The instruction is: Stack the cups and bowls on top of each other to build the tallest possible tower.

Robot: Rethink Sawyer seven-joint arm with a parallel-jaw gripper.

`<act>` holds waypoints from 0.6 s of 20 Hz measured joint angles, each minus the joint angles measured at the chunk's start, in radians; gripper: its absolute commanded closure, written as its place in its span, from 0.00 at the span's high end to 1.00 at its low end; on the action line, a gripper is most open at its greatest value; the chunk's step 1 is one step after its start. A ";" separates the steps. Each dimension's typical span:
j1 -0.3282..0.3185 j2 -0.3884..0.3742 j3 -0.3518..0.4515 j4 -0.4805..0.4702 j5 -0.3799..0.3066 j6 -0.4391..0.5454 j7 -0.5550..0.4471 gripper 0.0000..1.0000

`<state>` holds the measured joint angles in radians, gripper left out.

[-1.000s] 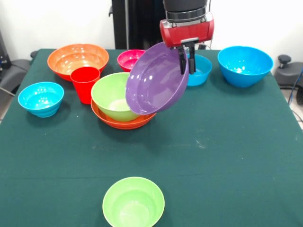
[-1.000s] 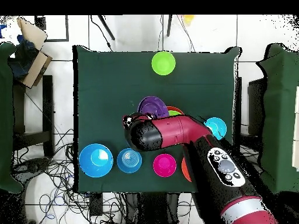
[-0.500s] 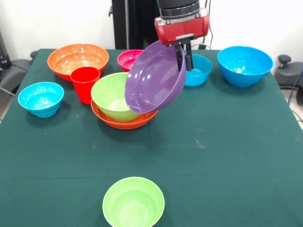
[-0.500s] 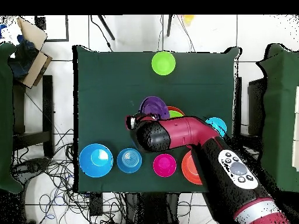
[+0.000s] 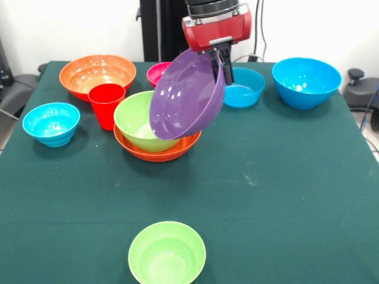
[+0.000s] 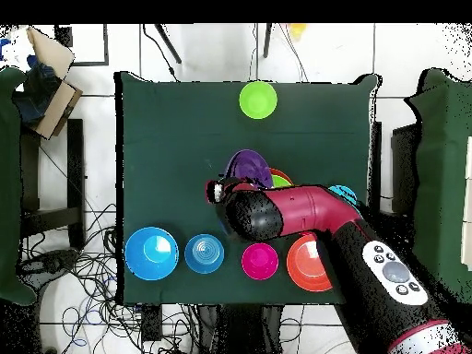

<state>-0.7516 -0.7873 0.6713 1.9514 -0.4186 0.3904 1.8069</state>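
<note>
My gripper point(image 5: 220, 71) is shut on the far rim of the wide purple bowl point(image 5: 186, 100), one finger inside and one outside. The bowl hangs steeply tilted, its hollow facing the camera, and its lower edge overlaps the tower: a green bowl point(image 5: 137, 121) nested in a wide orange bowl point(image 5: 159, 152). I cannot tell whether the purple bowl touches them. The red cup point(image 5: 106, 104) stands upright just left of the tower. From overhead, the arm point(image 6: 277, 210) covers the gripper and much of the tower, and the purple bowl point(image 6: 246, 168) shows beyond it.
A second orange bowl point(image 5: 97, 73) and a magenta bowl point(image 5: 157, 72) sit at the back left. Blue bowls stand at the left point(image 5: 51, 123), back middle point(image 5: 245, 87) and back right point(image 5: 306, 81). Another green bowl point(image 5: 167, 253) sits near the front edge.
The gripper has carried the purple bowl left and slightly up in the front view. The bowl now covers more of the green bowl in the tower.
</note>
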 measured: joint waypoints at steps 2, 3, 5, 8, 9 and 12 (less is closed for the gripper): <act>-0.011 0.000 0.008 0.000 0.000 0.000 0.000 0.00; -0.016 0.000 0.012 0.001 0.000 0.000 0.000 0.00; -0.019 0.000 0.014 0.001 0.000 0.000 0.000 0.00; -0.027 0.004 0.018 0.001 0.000 0.000 0.000 0.00; -0.028 0.006 0.018 0.001 0.000 0.000 0.000 0.00; -0.028 0.013 0.019 0.001 -0.011 0.000 0.000 0.00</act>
<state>-0.7800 -0.7738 0.6900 1.9521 -0.4300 0.3904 1.8069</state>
